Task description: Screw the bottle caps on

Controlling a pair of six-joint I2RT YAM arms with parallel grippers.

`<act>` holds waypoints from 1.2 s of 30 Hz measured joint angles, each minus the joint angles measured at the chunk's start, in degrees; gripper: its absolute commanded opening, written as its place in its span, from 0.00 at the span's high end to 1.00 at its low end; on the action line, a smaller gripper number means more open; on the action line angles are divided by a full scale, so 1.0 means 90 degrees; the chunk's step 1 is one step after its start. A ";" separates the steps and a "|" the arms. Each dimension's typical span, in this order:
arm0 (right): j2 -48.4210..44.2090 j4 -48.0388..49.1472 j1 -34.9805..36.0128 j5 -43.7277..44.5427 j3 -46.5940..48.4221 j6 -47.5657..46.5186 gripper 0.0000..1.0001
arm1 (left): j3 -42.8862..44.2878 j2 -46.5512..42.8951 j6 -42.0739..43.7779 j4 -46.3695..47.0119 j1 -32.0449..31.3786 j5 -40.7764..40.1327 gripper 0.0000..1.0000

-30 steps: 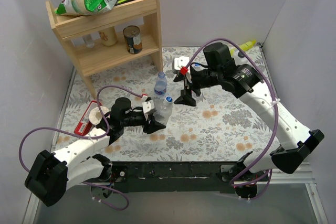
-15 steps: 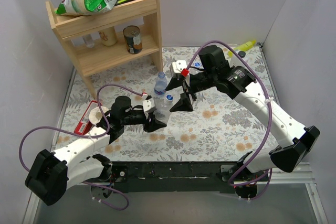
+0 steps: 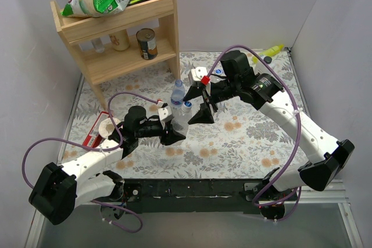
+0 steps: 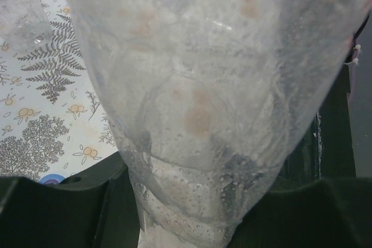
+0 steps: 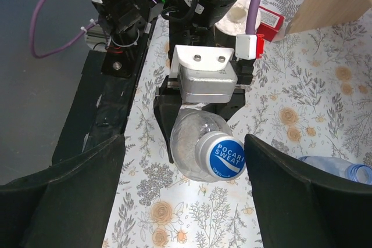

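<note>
Over the last 1 second the right gripper [image 3: 201, 114] is shifting slightly sideways at about the same height, close to the top of the clear bottle [image 3: 181, 121]. In the last half second it is barely shifting, while the bottle's neck is rising slightly towards it. I read this as the approach ending and the twisting step coming up.

The blue cap [image 5: 220, 156] is already sitting on the bottle's mouth. Whether it is threaded tight cannot be told from these views.

The left gripper [image 4: 186, 207] is clamping the lower body of that bottle, its 2 fingers pressing in from either side. It is holding the bottle tilted, with the neck pointing up and towards the right arm. The left arm is lying low over the worktop [image 3: 256, 137], its forearm stretched out from the near left corner.

The right arm is arching up and over from the near right corner, and its wrist is bending down at the cap. Its fingers are standing wide apart, 1 on each side of the cap, touching nothing yet.

A labelled bottle [image 3: 178, 92] is standing upright just behind the held one, uncapped or not I cannot tell.
</note>
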 measured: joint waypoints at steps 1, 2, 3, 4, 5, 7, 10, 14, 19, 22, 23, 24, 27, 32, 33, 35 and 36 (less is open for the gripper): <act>0.0000 0.0005 0.0000 0.0002 0.0000 0.0000 0.12 | 0.0000 0.0000 0.0000 0.0000 0.0000 -0.0002 1.00; -0.0005 0.0032 0.0000 0.0010 -0.0015 0.0007 0.12 | 0.0000 0.0000 0.0012 -0.0002 0.0000 -0.0002 1.00; -0.0015 0.0061 0.0000 0.0017 -0.0036 0.0019 0.11 | 0.0000 0.0000 0.0029 -0.0007 0.0000 0.0002 1.00; -0.0041 0.0143 0.0000 0.0027 -0.0100 0.0080 0.11 | 0.0000 0.0000 0.0046 -0.0022 0.0002 0.0002 1.00; -0.0058 0.0180 0.0000 0.0034 -0.0141 0.0121 0.12 | 0.0000 0.0000 0.0080 -0.0051 0.0002 0.0005 1.00; -0.0061 0.0221 0.0000 0.0053 -0.0168 0.0180 0.12 | 0.0000 0.0002 0.0146 -0.0097 0.0002 0.0019 1.00; -0.0056 0.0238 0.0000 0.0131 -0.0170 0.0255 0.12 | 0.0017 0.0002 0.0270 -0.0107 0.0005 0.0046 1.00; -0.0029 0.0238 0.0000 0.0168 -0.0170 0.0270 0.13 | 0.0075 0.0000 0.0435 -0.0148 0.0002 0.0056 1.00; 0.0012 0.0236 0.0000 0.0165 -0.0168 0.0270 0.13 | 0.0083 0.0000 0.0425 -0.0148 0.0005 0.0029 1.00; 0.0012 0.0231 0.0000 0.0168 -0.0168 0.0262 0.12 | 0.0083 0.0000 0.0250 -0.0136 0.0005 -0.0053 1.00; 0.0012 0.0231 0.0000 0.0180 -0.0168 0.0255 0.12 | 0.0083 0.0000 0.0180 -0.0117 0.0007 -0.0066 1.00; 0.0012 0.0233 0.0000 0.0206 -0.0168 0.0236 0.12 | 0.0083 0.0000 0.0058 -0.0092 0.0017 -0.0068 1.00; 0.0010 0.0221 0.0000 0.0384 -0.0168 0.0129 0.12 | 0.0080 0.0000 -0.0291 0.0005 0.0068 -0.0058 1.00; -0.0027 -0.0032 -0.0005 0.0891 -0.0165 -0.0027 0.13 | 0.0044 0.0000 -0.0736 0.0216 0.0240 -0.0044 1.00; -0.0041 -0.0189 -0.0005 0.0984 -0.0165 -0.0039 0.15 | 0.0044 0.0000 -0.0789 0.0270 0.0294 -0.0087 1.00; -0.0075 -0.0503 0.0000 0.1129 -0.0165 -0.0070 0.16 | 0.0044 0.0000 -0.0865 0.0342 0.0374 -0.0163 1.00; -0.0090 -0.0656 0.0000 0.1192 -0.0165 -0.0087 0.17 | 0.0044 0.0000 -0.0879 0.0381 0.0408 -0.0204 1.00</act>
